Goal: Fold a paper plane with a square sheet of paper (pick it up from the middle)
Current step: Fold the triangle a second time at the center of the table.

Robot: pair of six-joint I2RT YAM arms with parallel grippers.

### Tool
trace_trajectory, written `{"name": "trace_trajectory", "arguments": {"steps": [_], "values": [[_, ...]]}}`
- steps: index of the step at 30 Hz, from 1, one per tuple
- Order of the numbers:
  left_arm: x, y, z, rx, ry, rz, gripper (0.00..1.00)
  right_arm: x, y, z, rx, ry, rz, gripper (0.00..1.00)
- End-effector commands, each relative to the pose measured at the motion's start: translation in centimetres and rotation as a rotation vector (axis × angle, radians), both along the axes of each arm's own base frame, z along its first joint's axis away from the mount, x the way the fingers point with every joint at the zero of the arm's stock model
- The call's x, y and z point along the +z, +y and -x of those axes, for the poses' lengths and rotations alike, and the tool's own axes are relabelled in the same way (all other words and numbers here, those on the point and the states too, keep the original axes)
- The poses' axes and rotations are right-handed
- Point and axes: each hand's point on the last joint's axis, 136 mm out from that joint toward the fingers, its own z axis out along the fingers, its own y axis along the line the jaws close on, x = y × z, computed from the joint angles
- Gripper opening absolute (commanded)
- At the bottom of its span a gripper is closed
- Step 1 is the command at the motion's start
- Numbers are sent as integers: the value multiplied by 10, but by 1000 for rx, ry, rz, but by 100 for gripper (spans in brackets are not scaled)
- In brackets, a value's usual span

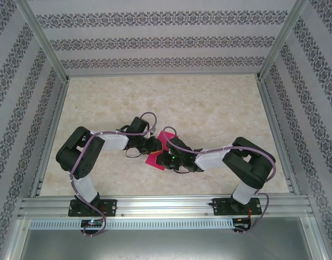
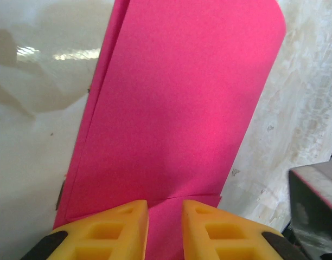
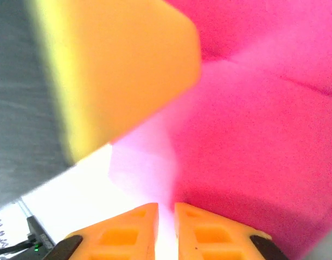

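Left claw (image 2: pixel 165 219) tips close together, magenta paper (image 2: pixel 177 108) folded narrow, seemingly double-layered

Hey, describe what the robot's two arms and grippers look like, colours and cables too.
Both the left arm and right arm have black joint housings joined by white links. A lavender cable loops along each. The left gripper and right gripper have yellow-orange fingers with recessed pockets and black bases.
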Motion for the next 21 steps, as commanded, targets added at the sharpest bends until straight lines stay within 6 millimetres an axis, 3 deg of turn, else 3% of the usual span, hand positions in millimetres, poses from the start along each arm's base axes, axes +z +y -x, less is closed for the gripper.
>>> {"name": "trace_trajectory", "arguments": {"steps": [1, 7, 15, 18, 21], "values": [[-17, 16, -4, 39, 6, -81, 26, -28, -21, 19, -13, 67, 64, 15], [-9, 23, -18, 54, -27, -90, 28, -41, -42, 46, 40, 116, 112, 14], [-5, 23, -33, 65, -34, -73, 29, -46, -51, 53, 69, 134, 146, 14], [-5, 21, -32, 63, -22, -56, 29, -35, -44, 47, 62, 108, 115, 15], [-6, 19, -26, 55, -4, -35, 30, -7, -30, 32, 54, 41, 67, 16]]}}
